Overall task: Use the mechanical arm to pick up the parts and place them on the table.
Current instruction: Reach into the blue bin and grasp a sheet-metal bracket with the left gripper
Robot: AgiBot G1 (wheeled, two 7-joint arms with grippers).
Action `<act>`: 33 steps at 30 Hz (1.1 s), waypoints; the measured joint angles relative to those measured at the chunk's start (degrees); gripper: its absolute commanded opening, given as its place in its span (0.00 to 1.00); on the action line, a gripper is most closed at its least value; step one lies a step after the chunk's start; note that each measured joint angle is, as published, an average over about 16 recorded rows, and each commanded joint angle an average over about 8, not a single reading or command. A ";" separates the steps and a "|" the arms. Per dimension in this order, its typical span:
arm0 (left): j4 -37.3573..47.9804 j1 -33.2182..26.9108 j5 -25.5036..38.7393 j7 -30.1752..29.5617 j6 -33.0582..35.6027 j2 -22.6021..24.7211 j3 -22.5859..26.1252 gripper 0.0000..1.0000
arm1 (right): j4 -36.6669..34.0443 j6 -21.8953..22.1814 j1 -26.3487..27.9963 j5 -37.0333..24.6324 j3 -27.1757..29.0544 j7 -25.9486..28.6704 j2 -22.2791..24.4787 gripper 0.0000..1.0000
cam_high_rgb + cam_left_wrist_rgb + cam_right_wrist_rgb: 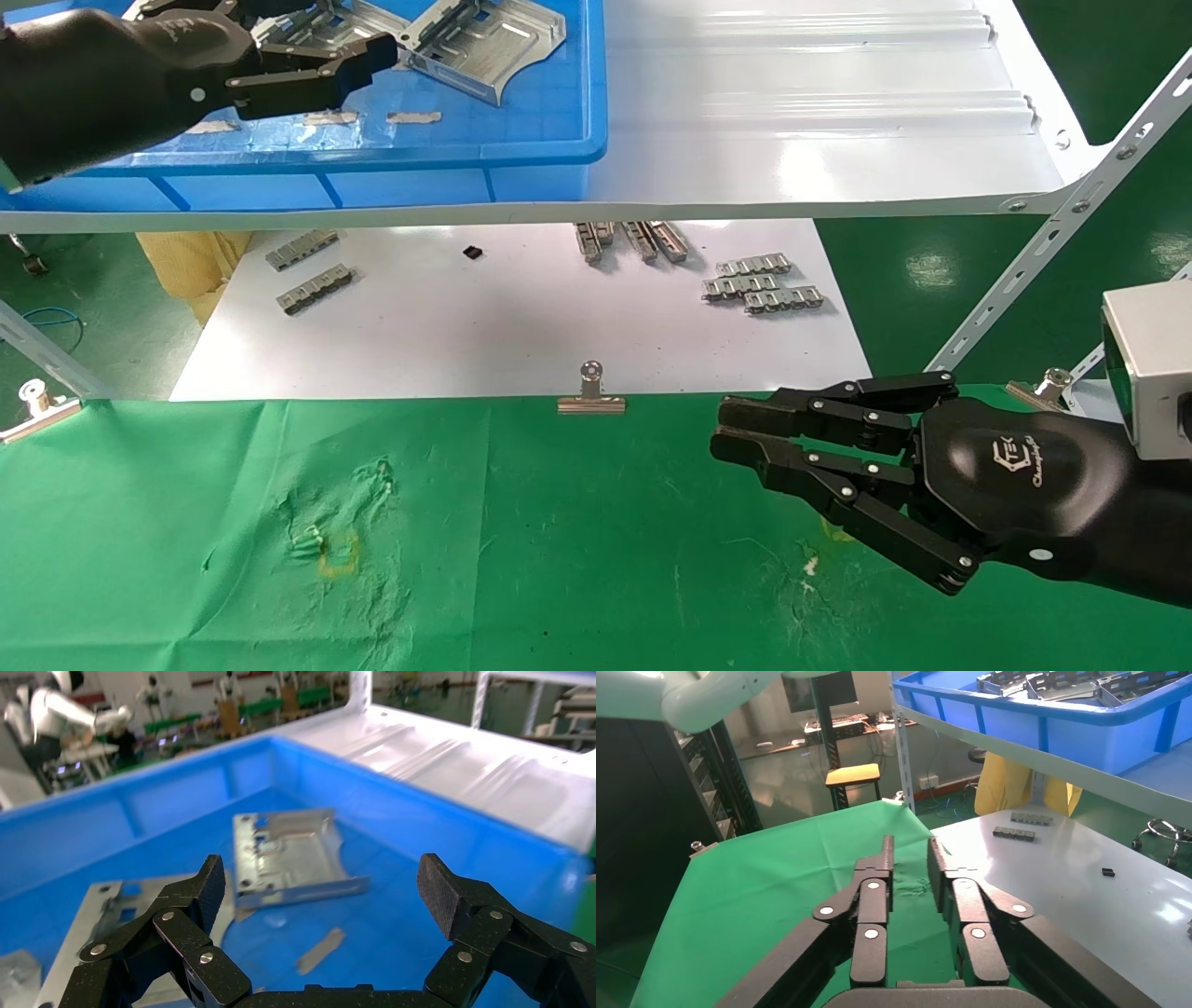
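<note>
parts: shiny stamped sheet-metal brackets lying loose on the floor of a blue bin on the white shelf. in the left wrist view one bracket lies flat just ahead of the left gripper's fingertips, its upturned walls facing up, untouched; a second bracket lies under and beside one finger, partly hidden by the linkage. a small grey strip lies on the bin floor between the fingers, nearer the palm.

left gripper: reaching into the bin over the brackets. fingers spread wide apart, nothing between them. whether a fingertip touches the nearer bracket cannot be told.

right gripper: low over the green table, well apart from the bin and the parts. fingers nearly together with a narrow gap between the pads, holding nothing.

around the right gripper: a silver binder clip sits on the table's far edge, off to its left. beyond that edge a white sheet lies below the shelf, carrying several groups of small grey notched strips and one small dark piece. the cloth is wrinkled with yellowish marks further to the gripper's left, and another mark lies just beneath its linkage.
</note>
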 measured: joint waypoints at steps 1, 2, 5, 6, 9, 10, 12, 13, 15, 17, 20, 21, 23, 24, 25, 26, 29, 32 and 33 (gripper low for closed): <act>1.80 -1.43 0.92 0.19 -0.14 0.47 0.47 1.00 | 0.00 0.00 0.00 0.00 0.00 0.00 0.00 0.00; 3.61 -2.85 1.84 0.40 -0.25 0.93 0.95 1.00 | 0.00 0.00 0.00 0.00 0.00 0.00 0.00 0.00; 9.27 -7.04 4.52 1.15 -0.56 2.31 2.38 1.00 | 0.00 0.00 0.00 0.00 0.00 0.00 0.00 0.00; 11.16 -8.38 5.35 1.45 -0.71 2.77 2.82 1.00 | 0.00 0.00 0.00 0.00 0.00 0.00 0.00 0.00; 16.80 -12.16 7.61 2.68 -1.60 4.22 3.98 1.00 | 0.00 0.00 0.00 0.00 0.00 0.00 0.00 0.00; 18.61 -13.31 8.30 3.24 -2.11 4.74 4.30 1.00 | 0.00 0.00 0.00 0.00 0.00 0.00 0.00 0.00; 22.07 -15.33 9.48 4.44 -3.46 5.83 4.84 1.00 | 0.00 0.00 0.00 0.00 0.00 0.00 0.00 0.00; 23.73 -16.25 10.01 5.04 -4.28 6.41 5.06 1.00 | 0.00 0.00 0.00 0.00 0.00 0.00 0.00 0.00; 26.77 -17.82 10.93 6.24 -6.07 7.54 5.45 1.00 | 0.00 0.00 0.00 0.00 0.00 0.00 0.00 0.00; 29.51 -19.14 11.70 7.33 -7.96 8.63 5.76 1.00 | 0.00 0.00 0.00 0.00 0.00 0.00 0.00 0.00; 32.97 -20.64 12.46 8.66 -10.69 10.12 6.03 1.00 | 0.00 0.00 0.00 0.00 0.00 0.00 0.00 0.00; 33.95 -21.02 12.62 9.03 -11.52 10.56 6.07 1.00 | 0.00 0.00 0.00 0.00 0.00 0.00 0.00 0.00; 35.69 -21.64 12.83 9.60 -12.98 11.35 6.09 1.00 | 0.00 0.00 0.00 0.00 0.00 0.00 0.00 0.00; 36.44 -21.88 12.89 9.81 -13.58 11.69 6.10 1.00 | 0.00 0.00 0.00 0.00 0.00 0.00 0.00 0.00; 37.15 -22.09 12.92 9.98 -14.08 12.00 6.08 1.00 | 0.00 0.00 0.00 0.00 0.00 0.00 0.00 0.00; 37.79 -22.25 12.92 10.08 -14.44 12.27 6.05 1.00 | 0.00 0.00 0.00 0.00 0.00 0.00 0.00 0.00; 39.34 -22.60 12.80 10.30 -14.87 12.85 5.94 1.00 | 0.00 0.00 0.00 0.00 0.00 0.00 0.00 0.00; 40.47 -22.78 12.53 10.34 -14.67 13.18 5.76 1.00 | 0.00 0.00 0.00 0.00 0.00 0.00 0.00 0.00; 40.77 -22.81 12.45 10.36 -14.55 13.27 5.71 1.00 | 0.00 0.00 0.00 0.00 0.00 0.00 0.00 0.00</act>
